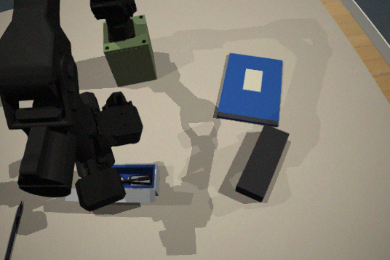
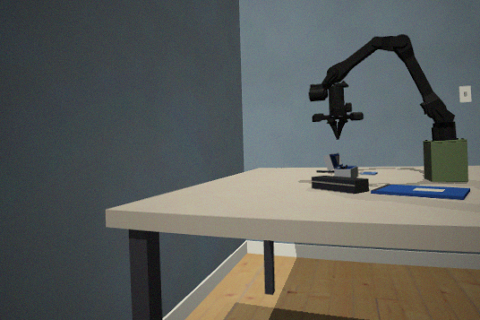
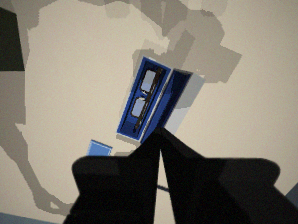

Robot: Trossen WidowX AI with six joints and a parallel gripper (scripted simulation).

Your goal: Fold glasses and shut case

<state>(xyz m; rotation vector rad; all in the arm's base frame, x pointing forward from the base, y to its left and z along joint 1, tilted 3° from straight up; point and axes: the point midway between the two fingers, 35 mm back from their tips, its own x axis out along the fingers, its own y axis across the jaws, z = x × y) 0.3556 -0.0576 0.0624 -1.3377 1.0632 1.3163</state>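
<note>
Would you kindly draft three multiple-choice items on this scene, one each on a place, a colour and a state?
1. Where are the glasses?
A. On the blue book
B. Inside the open case
C. Between the gripper's fingers

2. What colour is the block that the arm stands on?
A. Green
B. Red
C. White

3. How does the gripper stand?
A. Wide open over the case
B. Shut on the glasses
C. Shut on nothing, above the case

Answers:
1. B: the wrist view shows the glasses lying in the blue-lined case, its lid raised.
2. A: the top view shows the arm's foot on a green block.
3. C: the exterior view shows the fingers together in a point, well above the case and holding nothing.
</note>
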